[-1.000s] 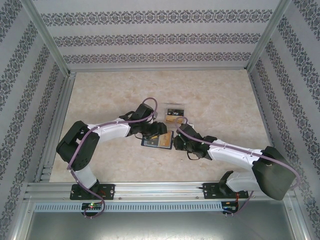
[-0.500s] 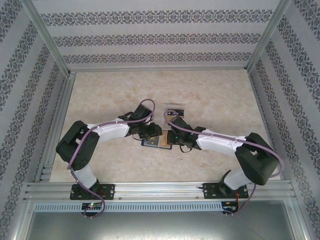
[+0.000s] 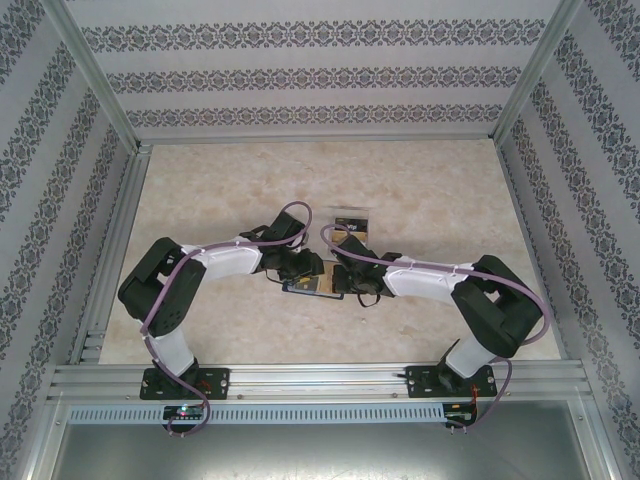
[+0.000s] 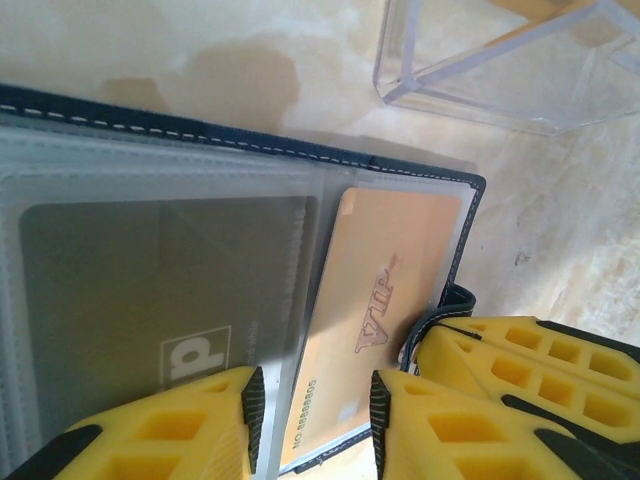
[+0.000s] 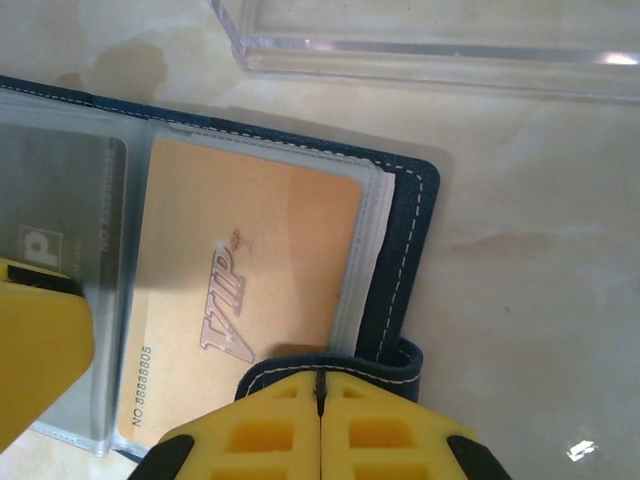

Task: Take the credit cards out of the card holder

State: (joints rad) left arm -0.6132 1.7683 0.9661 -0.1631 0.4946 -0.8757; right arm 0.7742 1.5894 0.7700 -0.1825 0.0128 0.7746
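Card holder (image 5: 405,230) lies open, far edge near clear box (image 5: 420,50). Left gripper (image 4: 313,412) jaws parted over gold card (image 5: 250,280). Right gripper (image 5: 320,420) pressed closed at closing tab (image 5: 330,365).

Card holder (image 3: 312,285), clear box (image 3: 350,222) on table (image 3: 450,180)

We are seeing the overhead view bright and evenly lit, the light falling softly from above, with the arms (image 3: 225,262) laying only faint shadows on the pale table (image 3: 430,190). In the left wrist view the clear plastic box (image 4: 500,60) at upper right is catching white glare along its edges. In the right wrist view the gold card (image 5: 250,260) is glowing warm, and a small glint is sparking on the table at lower right.
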